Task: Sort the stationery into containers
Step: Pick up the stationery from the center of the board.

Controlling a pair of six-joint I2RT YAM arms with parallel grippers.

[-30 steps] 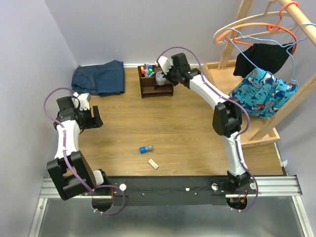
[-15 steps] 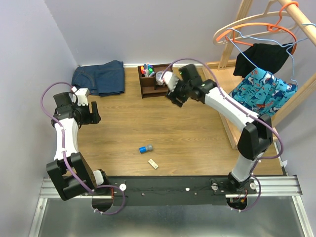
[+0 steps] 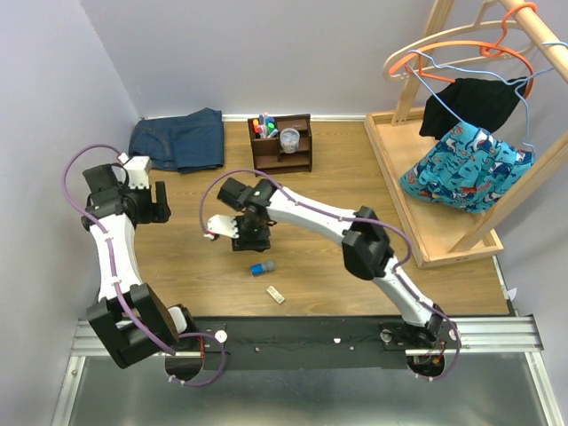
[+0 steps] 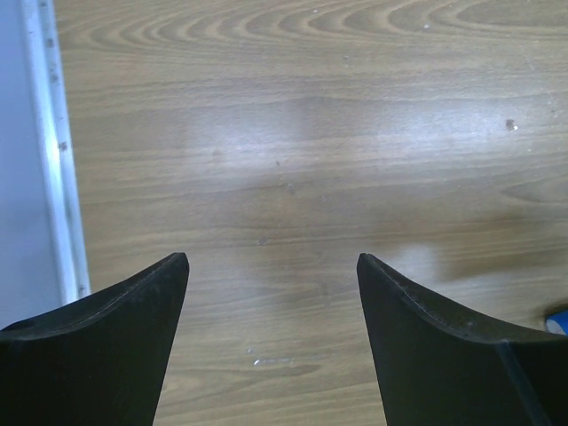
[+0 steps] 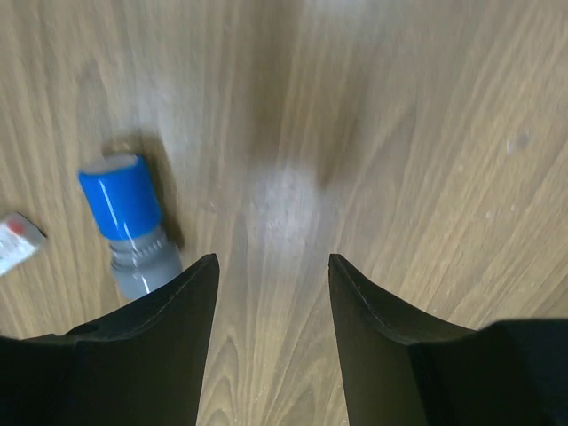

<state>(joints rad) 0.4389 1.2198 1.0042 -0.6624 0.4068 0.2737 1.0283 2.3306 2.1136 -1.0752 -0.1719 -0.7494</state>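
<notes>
Firstly, items partly out of sight. Right gripper: jaws standing apart over bare table, gripping nothing; from above its jaws are blending into the dark wrist. Cylinder: lying on its side just left of that gripper, apart from it, blue end uppermost in that view. Block: lying whole near the cylinder in the top view; the right wrist view is cutting it to one corner at the left edge. Left gripper: jaws spread, empty, hovering over bare wood; a blue speck at this view's right border is proving too small to identify. Organiser: showing only in the top view, holding markers upright in its tall section and a clear tub beside them; which shelf is carrying the tub is unclear.
</notes>
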